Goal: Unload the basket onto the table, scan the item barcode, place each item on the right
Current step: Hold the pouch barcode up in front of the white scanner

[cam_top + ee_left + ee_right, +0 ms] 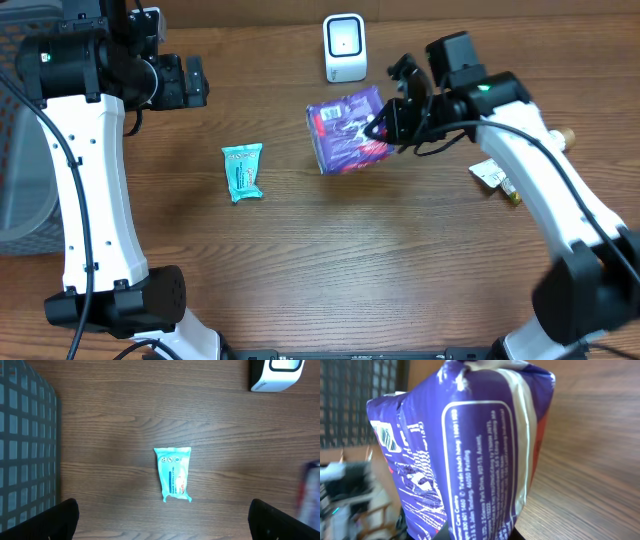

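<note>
A purple snack bag (345, 130) is lifted off the table with my right gripper (385, 125) shut on its right end. In the right wrist view the bag (470, 450) fills the frame, with a small barcode (387, 437) on its left face. Only dark bits of the gripper (480, 535) show at the bottom edge. The white scanner (344, 47) stands just behind the bag at the back of the table. My left gripper (190, 82) is open, high at the back left. A teal packet (174, 474) lies flat ahead of its wide-apart fingers (65, 515).
A grey wire basket (20, 150) stands at the table's left edge and shows as a grid (25, 445) in the left wrist view. A small white and yellow packet (495, 178) lies under my right arm. The scanner (277, 375) sits at the top right of the left wrist view.
</note>
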`<state>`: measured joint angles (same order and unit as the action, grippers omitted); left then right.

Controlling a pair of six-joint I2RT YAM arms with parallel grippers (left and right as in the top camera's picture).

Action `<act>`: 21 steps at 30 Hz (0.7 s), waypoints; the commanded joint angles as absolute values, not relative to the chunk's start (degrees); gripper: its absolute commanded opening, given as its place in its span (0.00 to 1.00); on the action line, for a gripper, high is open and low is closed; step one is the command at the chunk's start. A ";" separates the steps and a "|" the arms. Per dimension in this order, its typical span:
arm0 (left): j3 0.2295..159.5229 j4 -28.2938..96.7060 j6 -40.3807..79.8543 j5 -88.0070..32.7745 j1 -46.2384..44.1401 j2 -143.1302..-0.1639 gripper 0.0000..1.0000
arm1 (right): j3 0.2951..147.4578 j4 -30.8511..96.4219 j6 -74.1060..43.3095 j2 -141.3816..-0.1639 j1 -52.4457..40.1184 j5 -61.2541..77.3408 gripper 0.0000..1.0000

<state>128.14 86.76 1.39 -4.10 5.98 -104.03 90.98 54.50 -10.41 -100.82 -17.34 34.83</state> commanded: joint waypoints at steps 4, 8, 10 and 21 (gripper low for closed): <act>128.35 86.72 1.72 -4.05 5.69 -104.51 0.99 | 92.71 53.93 -13.80 -91.39 -18.00 27.57 0.04; 128.35 86.72 1.72 -4.05 5.69 -104.51 1.00 | 92.71 53.87 -13.72 -88.84 -17.89 27.42 0.04; 128.35 86.70 1.72 -4.05 5.69 -104.51 1.00 | 92.71 53.84 -13.69 -88.38 -17.89 27.46 0.04; 128.35 86.70 1.72 -4.05 5.69 -104.51 1.00 | 93.03 54.08 -13.72 -88.33 -17.89 28.53 0.04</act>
<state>128.14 86.76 1.39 -4.10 5.98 -104.03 91.09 54.50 -13.50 -90.00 -17.67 28.10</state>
